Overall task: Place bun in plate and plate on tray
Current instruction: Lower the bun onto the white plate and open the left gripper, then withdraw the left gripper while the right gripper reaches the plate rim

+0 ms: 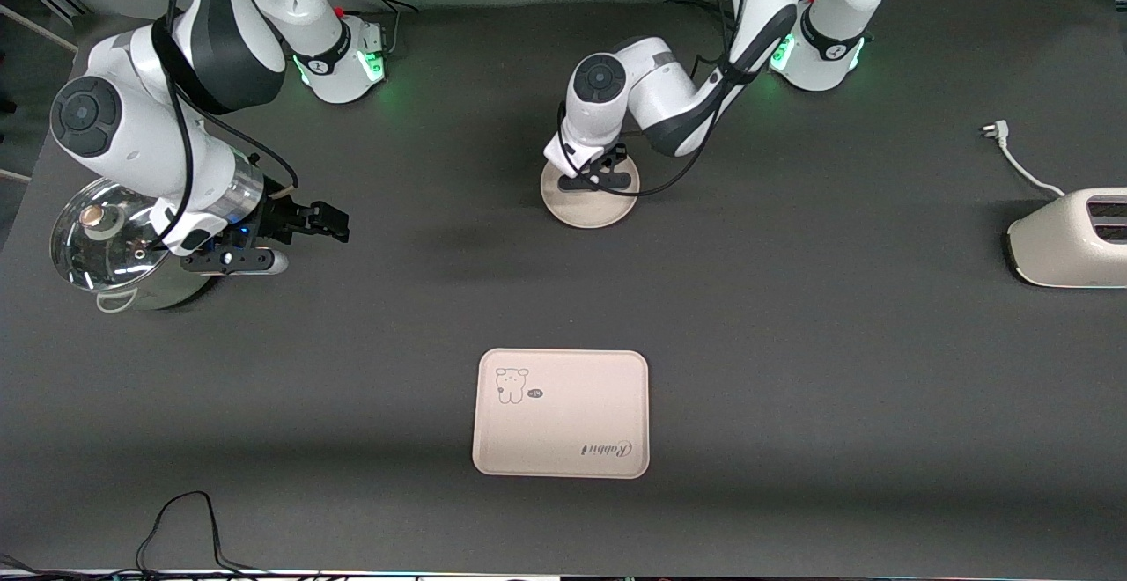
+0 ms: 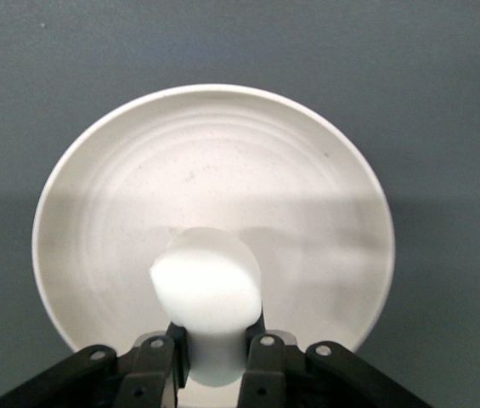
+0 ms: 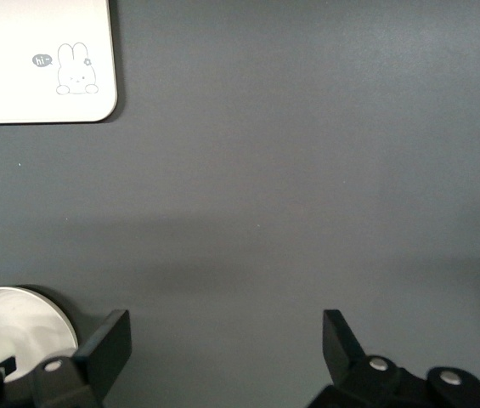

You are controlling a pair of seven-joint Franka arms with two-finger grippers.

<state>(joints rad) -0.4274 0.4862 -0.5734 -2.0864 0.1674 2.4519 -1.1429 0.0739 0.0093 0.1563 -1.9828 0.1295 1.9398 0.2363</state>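
1. The left gripper (image 1: 597,178) hangs low over the round shallow cream-beige plate (image 1: 588,208), which sits on the dark grey table (image 1: 792,343) near the robots' bases, about midway between the two arms' ends.
2. In the left wrist view the left gripper (image 2: 214,357) is clenched on the small smooth off-white bun (image 2: 207,293): one black finger (image 2: 167,361) presses each side of its lower part. The bun's rounded end stands out over the plate (image 2: 214,170), inside the rim. Whether the bun touches the plate's floor cannot be told.
3. The cream-beige rectangular tray with rounded corners (image 1: 561,413) lies flat on the table, nearer to the front camera than the plate and well apart from it. It bears a small cartoon animal drawing and "Rabbit" script, and nothing rests on it.
4. The right arm waits. The right gripper (image 1: 330,223) is over bare table just beside the steel pot with a glass lid (image 1: 110,246) at the right arm's end. Its fingers (image 3: 341,344) are spread wide, released, with nothing between them.
5. The right wrist view also shows a corner of the tray (image 3: 40,59) and an edge of the plate (image 3: 14,327).
6. A white toaster (image 1: 1070,238) stands at the left arm's end of the table, with its white cord and plug (image 1: 999,134) lying beside it.
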